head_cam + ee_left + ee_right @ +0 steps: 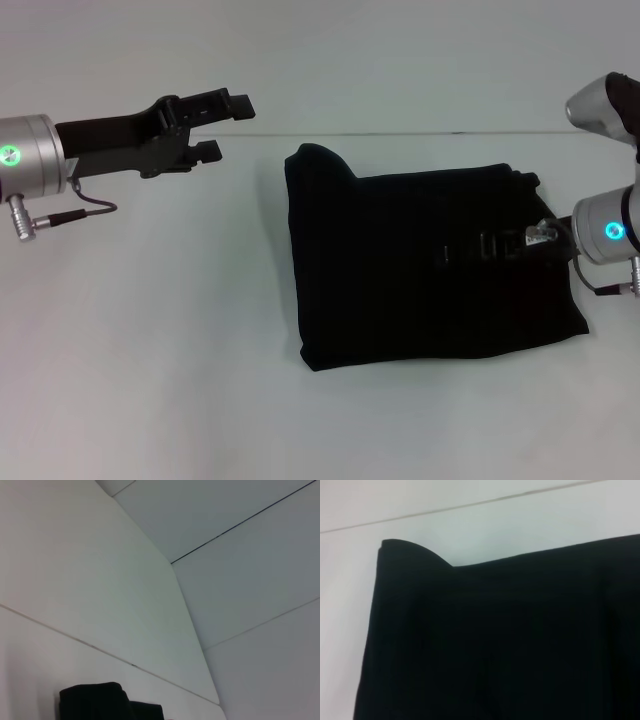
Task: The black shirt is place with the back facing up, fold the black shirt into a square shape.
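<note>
Head view shows the black shirt lying folded into a rough rectangle on the white bench, right of centre, with one rounded corner poking up at its far left edge. The left tool hangs above bare bench to the shirt's left, well apart from the cloth, its fingers spread with nothing between them. The right tool reaches in from the right, low over the middle of the shirt.

The main risk, as I judge it, sits with the right tool: black fingers over black cloth, so any pull from there could drag the top layer and undo the edges that already line up. If it lifts with a fold caught, the whole packet could slide toward the bench's right side. The raised corner at the far left could also flop open, leaving the outline less than square. The left tool is too far off to pin the shirt should it shift.

Much is hard to read. The right tool's fingers are apart, but I cannot tell whether they touch the cloth. Right wrist view shows only dark fabric and that rounded corner; left wrist view catches just a scrap of the shirt against pale bench. No lettering shows anywhere.
</note>
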You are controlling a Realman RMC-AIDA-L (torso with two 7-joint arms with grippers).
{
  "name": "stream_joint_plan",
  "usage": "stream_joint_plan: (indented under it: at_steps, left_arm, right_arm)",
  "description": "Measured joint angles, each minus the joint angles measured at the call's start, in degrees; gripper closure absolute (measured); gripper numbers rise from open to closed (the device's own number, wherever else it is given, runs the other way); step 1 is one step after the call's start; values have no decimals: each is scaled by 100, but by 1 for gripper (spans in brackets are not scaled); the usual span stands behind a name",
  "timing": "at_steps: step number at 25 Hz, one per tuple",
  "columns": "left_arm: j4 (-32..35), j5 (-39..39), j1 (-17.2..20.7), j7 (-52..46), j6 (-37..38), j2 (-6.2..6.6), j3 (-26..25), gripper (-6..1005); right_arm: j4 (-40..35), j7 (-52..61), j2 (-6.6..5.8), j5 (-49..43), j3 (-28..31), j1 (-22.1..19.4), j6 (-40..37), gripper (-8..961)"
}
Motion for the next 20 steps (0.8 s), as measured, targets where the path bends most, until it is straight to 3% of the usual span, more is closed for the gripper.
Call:
stream_joint_plan:
  at_steps: [10,20]
  left_arm:
    - [-33,-85,-50,72,-103,-20,13,49]
    - [-80,-158,-35,84,-127,-20,0,51]
  right_arm:
    - [-12,-97,43,109,18,37,-35,196]
    - [-14,8,-26,303,9,-30,2,357]
